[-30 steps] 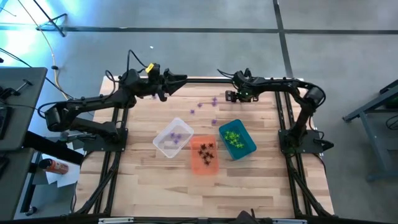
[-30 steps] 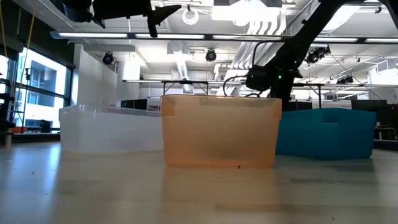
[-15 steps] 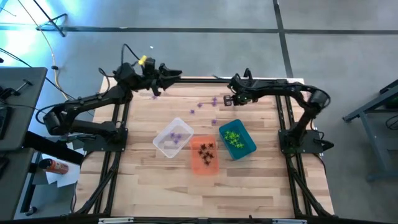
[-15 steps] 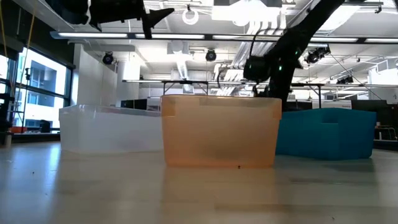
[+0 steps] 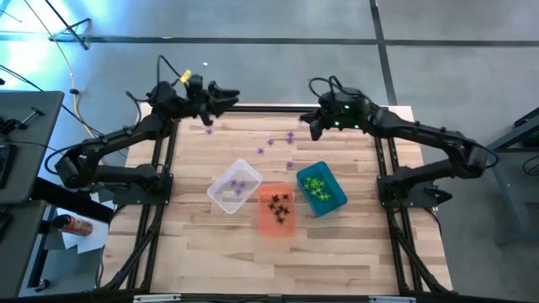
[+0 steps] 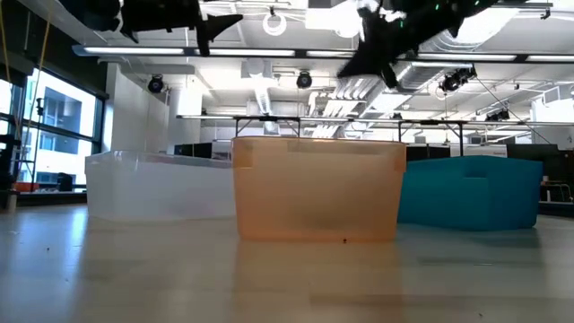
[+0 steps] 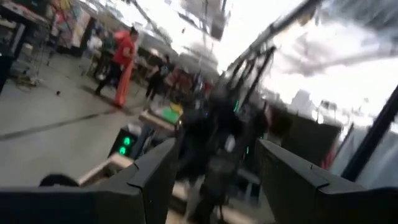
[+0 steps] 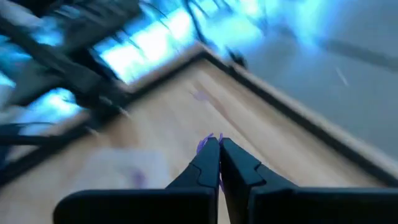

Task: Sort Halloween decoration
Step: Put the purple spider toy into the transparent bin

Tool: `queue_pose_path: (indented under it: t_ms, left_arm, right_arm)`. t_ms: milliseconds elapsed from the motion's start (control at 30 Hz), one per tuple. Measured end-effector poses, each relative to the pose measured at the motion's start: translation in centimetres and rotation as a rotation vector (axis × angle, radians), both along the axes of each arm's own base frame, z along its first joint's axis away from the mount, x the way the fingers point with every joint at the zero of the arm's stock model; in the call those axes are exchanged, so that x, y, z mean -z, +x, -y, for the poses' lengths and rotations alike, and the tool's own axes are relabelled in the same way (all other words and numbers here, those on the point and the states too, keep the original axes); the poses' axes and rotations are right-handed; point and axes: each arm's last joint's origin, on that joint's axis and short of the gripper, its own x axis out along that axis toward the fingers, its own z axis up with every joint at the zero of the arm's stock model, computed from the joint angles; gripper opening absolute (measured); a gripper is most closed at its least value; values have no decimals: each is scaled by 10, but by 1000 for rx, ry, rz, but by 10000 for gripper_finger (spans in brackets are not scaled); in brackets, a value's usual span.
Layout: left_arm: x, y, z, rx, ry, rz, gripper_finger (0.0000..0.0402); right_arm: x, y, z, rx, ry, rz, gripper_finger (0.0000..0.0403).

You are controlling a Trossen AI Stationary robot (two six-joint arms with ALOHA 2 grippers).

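Several purple Halloween decorations lie loose on the wooden table's far half. More purple ones sit in the clear bin, black ones in the orange bin and green ones in the teal bin. My right gripper hangs high over the table's far side, right of the loose ones, shut on a purple decoration. My left gripper stands open and empty above the far left edge; both show high in the low view, left gripper and right gripper. My right gripper pinches a purple decoration between its two fingertips; only a small purple piece shows beside and beyond the tips. The fingers slant down toward the table's left. The decoration is lifted clear of the table.
The three bins stand side by side in the table's middle, clear at left, orange in the centre and nearest, teal at right. One purple piece lies near the far left. Black frame rails run along the table's far and side edges.
My right gripper has risen steeply from the tabletop at the far right and tipped from pointing down to nearer level. My left gripper has drifted a little toward the table's far left corner, staying open.
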Motion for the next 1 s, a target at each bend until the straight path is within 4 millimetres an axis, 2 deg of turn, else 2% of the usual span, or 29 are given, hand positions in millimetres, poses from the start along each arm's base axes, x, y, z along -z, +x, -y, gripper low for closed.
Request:
queue_pose_path:
  t_ms: [167, 267, 400, 533, 867, 1000]
  left_arm:
    - [13, 20, 26, 91, 147, -130, 202]
    - [20, 32, 45, 121, 237, -188, 202]
    - [20, 38, 58, 97, 314, -195, 202]
    - [19, 40, 61, 56, 327, -190, 202]
    - [19, 40, 60, 49, 354, -192, 202]
    - [13, 38, 57, -22, 372, -143, 202]
  right_arm:
    - [-30, 10, -21, -161, -170, 229, 1]
    - [-39, 19, -33, -263, -268, 321, 0]
    - [-40, 27, -50, -393, -382, 340, 0]
    - [-40, 29, -57, -420, -384, 340, 0]
    - [-40, 29, -57, -411, -344, 349, 0]
    - [-25, 42, -60, -458, -265, 312, 0]
